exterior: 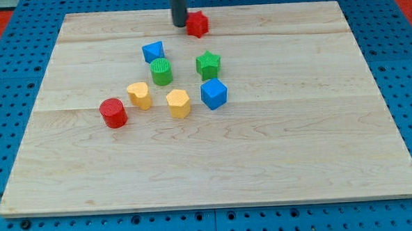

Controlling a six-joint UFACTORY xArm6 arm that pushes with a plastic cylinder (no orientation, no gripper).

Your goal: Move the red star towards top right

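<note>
The red star (197,23) lies near the view's top edge of the wooden board (318,138), a little left of centre. My tip (180,25) stands right at the star's left side, touching it or nearly so. Below them sit a blue block (153,51), a green cylinder (161,71), a green star (208,63) and a blue cube (213,93).
A yellow block (139,95), another yellow block (179,103) and a red cylinder (113,112) lie left of centre. The board rests on a blue perforated surface (8,61).
</note>
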